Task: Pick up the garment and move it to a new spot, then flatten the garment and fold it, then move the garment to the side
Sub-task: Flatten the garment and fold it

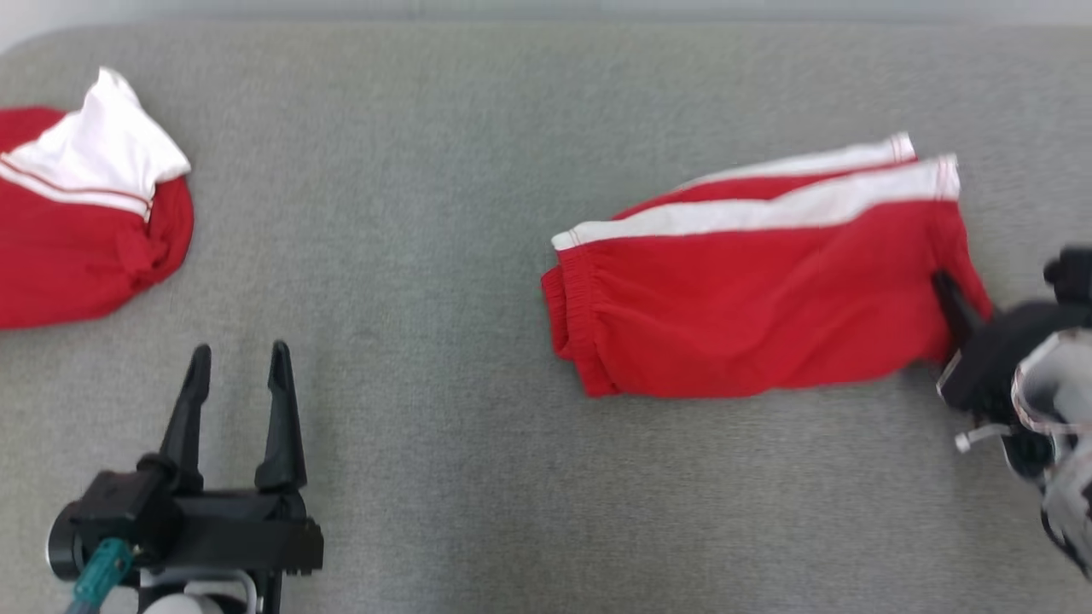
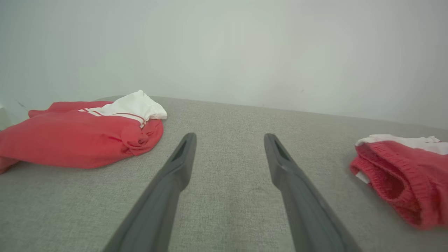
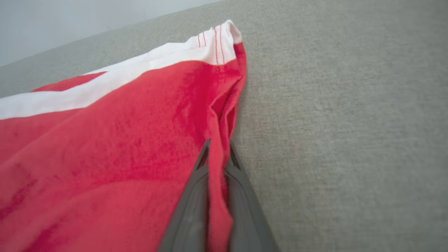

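Note:
The garment is a pair of red shorts with white side stripes, folded flat on the grey surface right of centre, waistband toward the left. My right gripper is shut on the garment's right hem edge; in the right wrist view a fold of red cloth is pinched between the two fingers of the right gripper. My left gripper rests open at the lower left with nothing between its fingers. From the left wrist, the left gripper is apart from the garment's waistband at the far right.
A second red and white garment lies bunched at the far left edge, also seen as a red heap in the left wrist view. The grey fabric surface stretches between the two garments. A pale wall rises behind it.

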Robot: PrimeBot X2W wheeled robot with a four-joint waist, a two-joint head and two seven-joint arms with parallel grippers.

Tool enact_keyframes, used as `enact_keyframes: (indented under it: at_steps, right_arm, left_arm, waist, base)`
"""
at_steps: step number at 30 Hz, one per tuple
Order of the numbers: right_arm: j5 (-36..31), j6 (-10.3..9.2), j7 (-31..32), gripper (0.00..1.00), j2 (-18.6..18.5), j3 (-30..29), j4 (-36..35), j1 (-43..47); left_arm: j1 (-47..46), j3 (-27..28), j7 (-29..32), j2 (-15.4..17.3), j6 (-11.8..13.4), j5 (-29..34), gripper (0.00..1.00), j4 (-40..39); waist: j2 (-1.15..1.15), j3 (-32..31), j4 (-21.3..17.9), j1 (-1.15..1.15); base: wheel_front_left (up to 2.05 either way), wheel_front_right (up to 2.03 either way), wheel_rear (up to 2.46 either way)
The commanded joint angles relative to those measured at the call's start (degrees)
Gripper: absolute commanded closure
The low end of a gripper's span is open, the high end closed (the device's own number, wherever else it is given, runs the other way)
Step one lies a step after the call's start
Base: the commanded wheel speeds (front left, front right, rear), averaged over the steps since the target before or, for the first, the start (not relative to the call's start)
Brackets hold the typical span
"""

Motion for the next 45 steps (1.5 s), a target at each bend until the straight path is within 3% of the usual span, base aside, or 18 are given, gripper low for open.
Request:
enact_keyframes:
  at_steps: [1, 12, 21, 26, 34, 45]
  right_arm:
    - [1.5, -0.13, -1.2, 1.00, -1.5, 0.3, -1.1, 3.4]
    - [5.7, -0.13, -5.0, 1.00, -7.3, -0.9, -3.7, 12.5]
    - [1.5, -0.13, -6.9, 1.00, -6.0, -1.2, -5.1, 9.0]
    - [-2.9, -0.13, -7.1, 1.00, -4.3, -4.4, -10.9, 7.7]
    - [-11.7, -0.13, -7.0, 1.00, 1.0, -10.6, -21.4, 13.0]
    - [-22.8, -0.13, -7.0, 1.00, 12.7, -15.6, -22.6, 20.0]
  left_arm:
    - [1.6, 0.3, 0.0, 0.0, -0.5, 0.7, 0.00, 0.3]
    - [5.0, 1.4, 0.0, 0.0, -1.2, 1.3, 0.00, 0.6]
    - [4.4, 0.9, 0.0, 0.0, -0.9, 0.4, 0.00, 0.9]
    - [4.9, 1.5, 0.0, 0.0, -1.2, 0.1, 0.00, 1.3]
    - [4.9, 1.3, 0.0, 0.0, -1.3, -0.4, 0.00, 1.4]
    - [4.6, 0.1, 0.0, 0.0, -0.7, -1.4, 0.00, 1.3]
  waist:
    - [0.00, -3.8, -2.7, 0.00]
    - [0.00, -7.2, -6.1, 0.00]
    - [0.00, -7.6, -6.8, 0.00]
    - [0.00, -8.7, -7.1, 0.00]
    - [0.00, -9.2, -6.5, 0.00]
    - [0.00, -8.5, -4.2, 0.00]
  base:
    - [0.00, 0.00, 0.00]
    - [0.00, 0.00, 0.00]
    - [0.00, 0.00, 0.00]
    - [0.00, 0.00, 0.00]
    - [0.00, 0.00, 0.00]
    - [0.00, 0.00, 0.00]
